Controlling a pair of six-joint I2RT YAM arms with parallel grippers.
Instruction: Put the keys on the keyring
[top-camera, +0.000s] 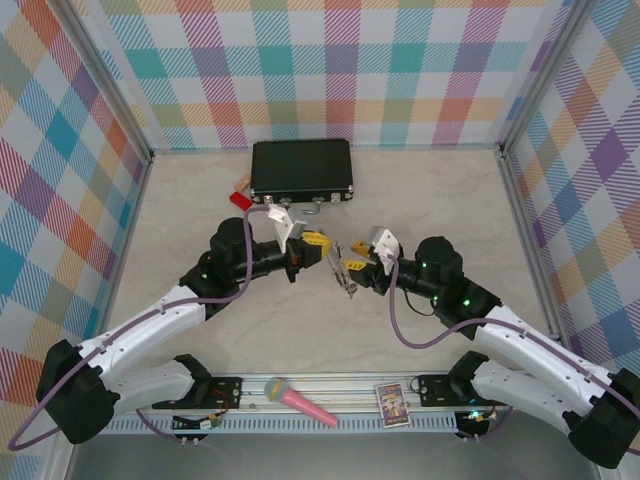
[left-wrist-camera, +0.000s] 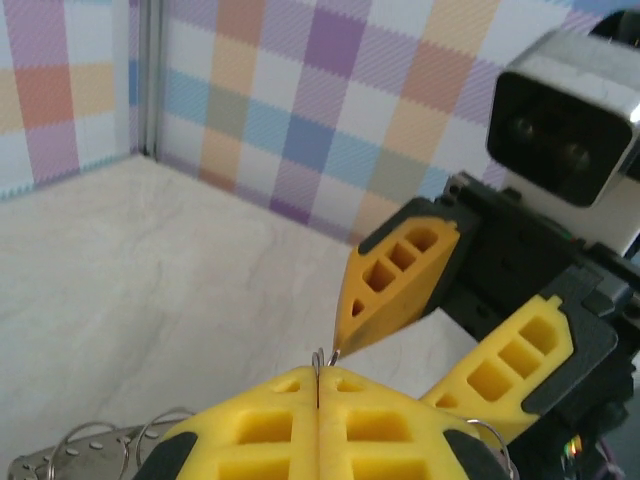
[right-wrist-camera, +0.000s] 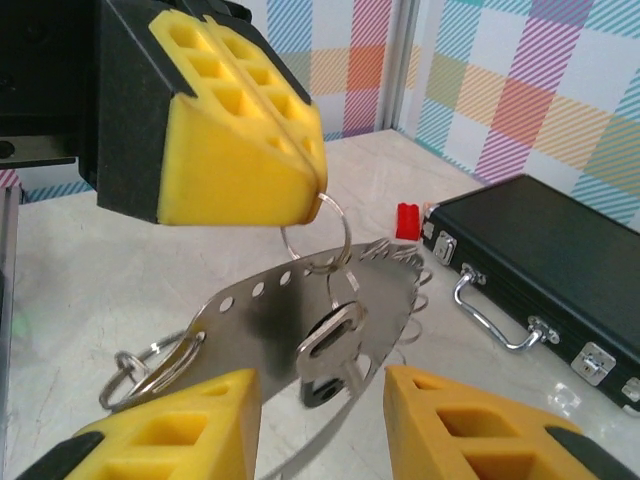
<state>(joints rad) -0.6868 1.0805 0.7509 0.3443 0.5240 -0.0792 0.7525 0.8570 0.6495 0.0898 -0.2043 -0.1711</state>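
Crowded middle, open flanks

From above, the left gripper (top-camera: 325, 243) and right gripper (top-camera: 353, 257) nearly meet mid-frame around the keyring (top-camera: 342, 278), leaving only a small gap. The black case (top-camera: 301, 170) and red block (top-camera: 240, 199) bar upper centre. Bare table (top-camera: 450, 190) lies free at both sides.

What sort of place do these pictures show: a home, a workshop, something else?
Probably a robot test cell, not a home: pastel checked wall panels enclose a pale stone-look tabletop, a black-and-white left arm and right arm stand at its near edge, and a pink toy microphone lies as a prop.
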